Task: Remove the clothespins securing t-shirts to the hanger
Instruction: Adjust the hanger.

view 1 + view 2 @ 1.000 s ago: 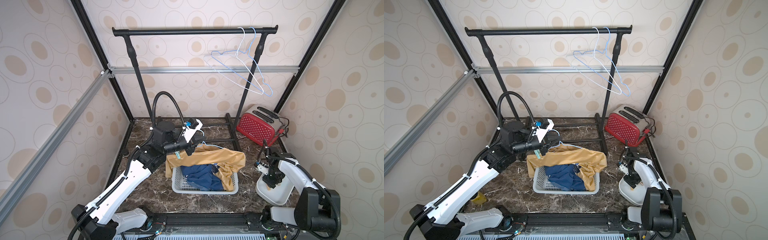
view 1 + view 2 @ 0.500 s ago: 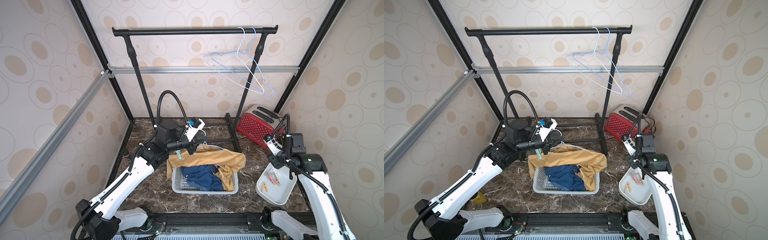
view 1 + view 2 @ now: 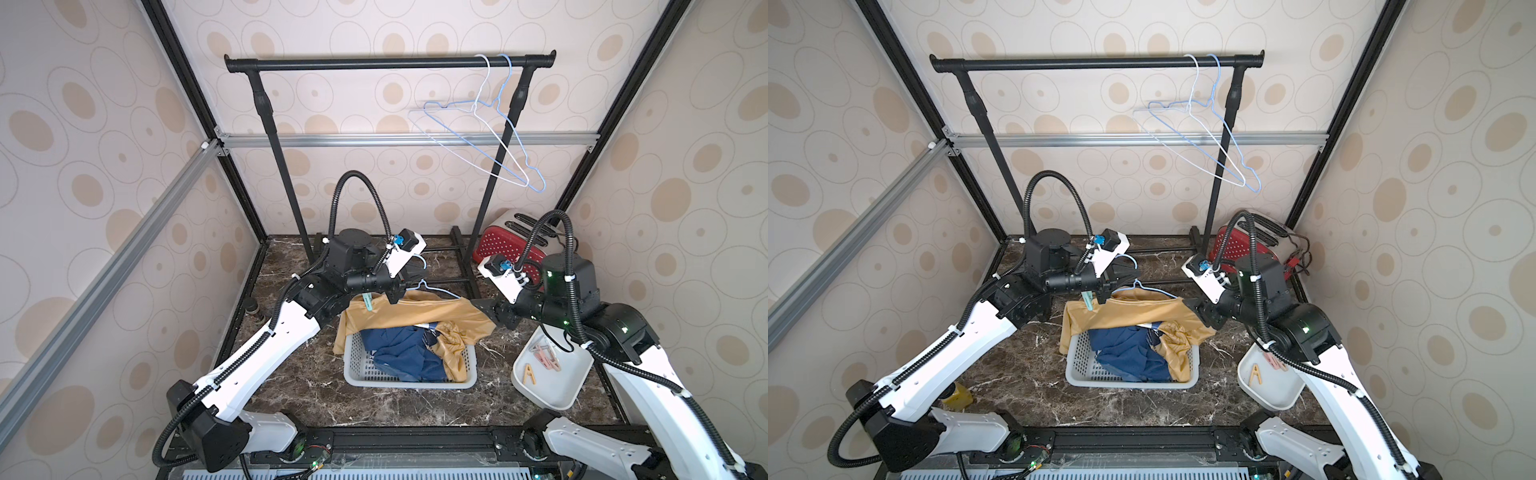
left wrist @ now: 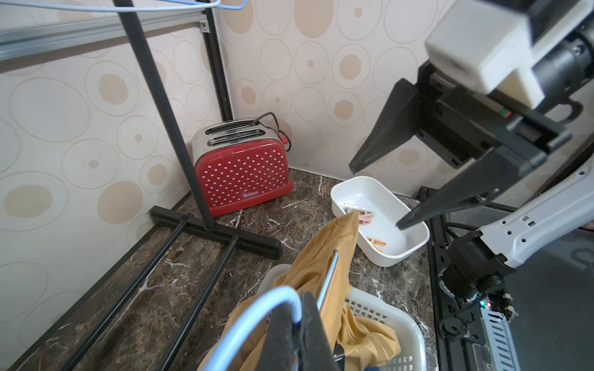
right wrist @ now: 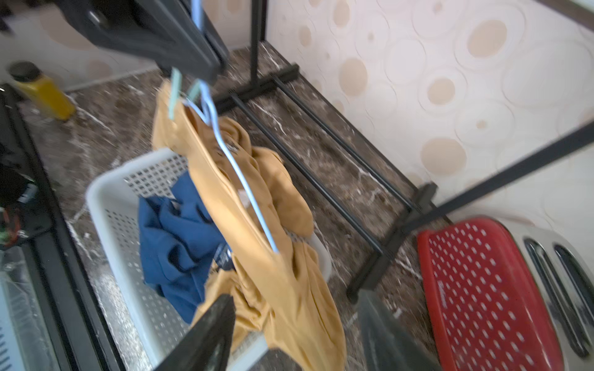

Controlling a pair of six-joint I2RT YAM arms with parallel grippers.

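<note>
Here basket (image 3: 409,380) holds t-shirts (image 3: 399,349); tray (image 3: 552,395) holds clothespins (image 3: 544,357).

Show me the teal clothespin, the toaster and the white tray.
teal clothespin (image 3: 366,302): in a top view, middle of its body.
toaster (image 4: 242,175): left wrist view, its red dotted side.
white tray (image 3: 555,388): in a top view, bare floor of the tray.

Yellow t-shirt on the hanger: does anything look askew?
Yes: the yellow t-shirt hangs lopsided. One teal clothespin pins it beside the left gripper; its other side sags below the bare blue hanger wire into the basket.
</note>
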